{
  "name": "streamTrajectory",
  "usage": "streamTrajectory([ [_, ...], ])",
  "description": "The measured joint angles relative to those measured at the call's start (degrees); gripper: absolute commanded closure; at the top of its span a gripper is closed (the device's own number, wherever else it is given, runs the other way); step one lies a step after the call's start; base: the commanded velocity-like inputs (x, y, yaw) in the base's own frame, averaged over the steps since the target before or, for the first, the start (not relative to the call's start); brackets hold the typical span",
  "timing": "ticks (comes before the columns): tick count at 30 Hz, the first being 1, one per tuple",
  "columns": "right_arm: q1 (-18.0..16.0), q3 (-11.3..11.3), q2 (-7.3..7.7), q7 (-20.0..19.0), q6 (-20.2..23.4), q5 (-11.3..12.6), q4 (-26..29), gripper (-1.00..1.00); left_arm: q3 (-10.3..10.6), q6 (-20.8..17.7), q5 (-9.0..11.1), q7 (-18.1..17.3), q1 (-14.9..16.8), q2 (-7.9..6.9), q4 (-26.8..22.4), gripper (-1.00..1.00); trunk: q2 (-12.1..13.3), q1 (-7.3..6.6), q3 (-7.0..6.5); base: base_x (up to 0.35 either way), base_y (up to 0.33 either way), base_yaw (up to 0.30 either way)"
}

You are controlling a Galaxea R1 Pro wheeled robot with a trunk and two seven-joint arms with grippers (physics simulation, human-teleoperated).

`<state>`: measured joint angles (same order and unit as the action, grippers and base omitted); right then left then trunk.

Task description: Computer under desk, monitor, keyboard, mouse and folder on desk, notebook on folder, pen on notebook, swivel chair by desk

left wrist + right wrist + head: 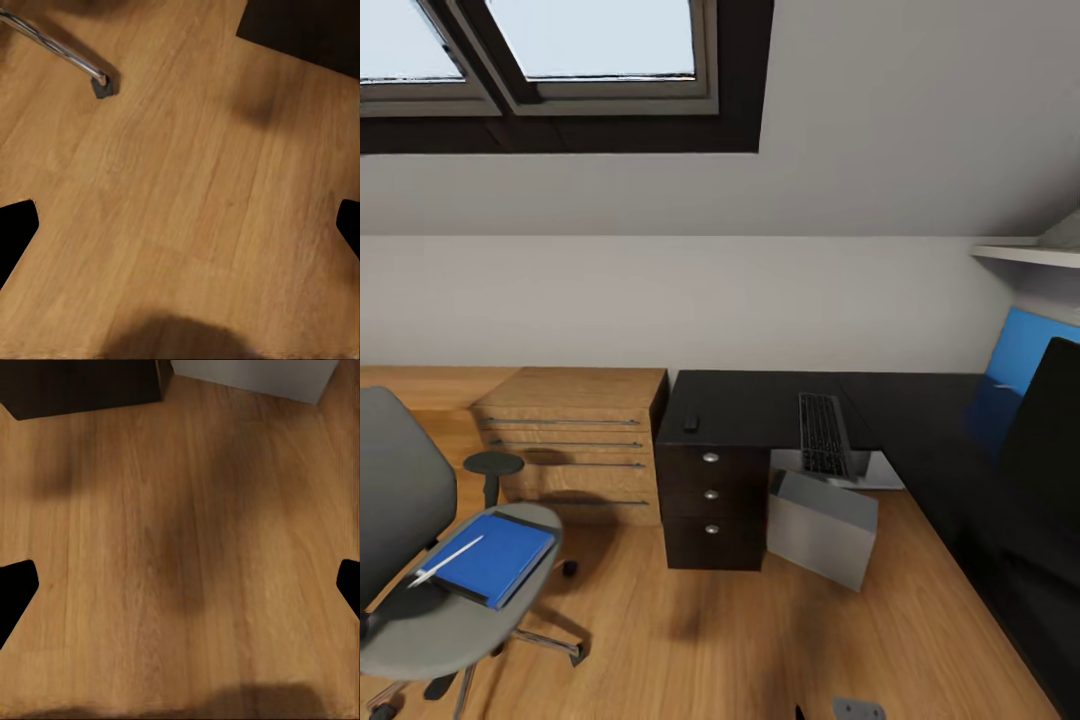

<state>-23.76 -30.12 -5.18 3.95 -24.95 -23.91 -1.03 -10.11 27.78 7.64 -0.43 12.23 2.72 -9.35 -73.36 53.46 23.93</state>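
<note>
Head view takes in the bedroom corner: the black desk point(760, 405) runs along the far wall and turns down the right side. The keyboard point(822, 434) lies on its far stretch, hanging over the near edge, and the small black mouse point(691, 423) sits to its left above the drawer unit point(712, 505). The grey computer point(823, 526) stands tilted on the wooden floor point(760, 640), at the desk's opening, right of the drawers. At right, the dark monitor point(1050, 440) stands on the desk before a blue panel point(1032, 358). Near left, the chair point(430, 560) carries the blue folder point(495, 558) on its seat, with the pen point(448, 559) lying across it. A wooden chest point(575, 440) stands left of the desk. Both wrist views look down at bare floor: the left gripper point(180, 229) is spread wide, holding nothing, and the right gripper point(180, 589) likewise.
</note>
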Motion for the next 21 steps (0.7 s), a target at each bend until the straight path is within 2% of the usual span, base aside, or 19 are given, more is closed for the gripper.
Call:
streamTrajectory([
  [7, 0.00, 0.00, 0.08, -0.04, 0.00, -0.07, 0.00, -1.00, 0.00, -0.01, 0.00, 0.01, 0.00, 0.00, 0.00, -1.00, 0.00, 0.00, 0.00, -0.316, -0.085, 0.000],
  [21, 0.07, 0.03, 0.17, -0.05, 0.00, -0.18, 0.07, -1.00, -0.01, 0.01, 0.05, 0.02, 0.02, 0.00, 0.00, -1.00, 0.00, 0.00, 0.00, -0.316, -0.008, 0.000],
])
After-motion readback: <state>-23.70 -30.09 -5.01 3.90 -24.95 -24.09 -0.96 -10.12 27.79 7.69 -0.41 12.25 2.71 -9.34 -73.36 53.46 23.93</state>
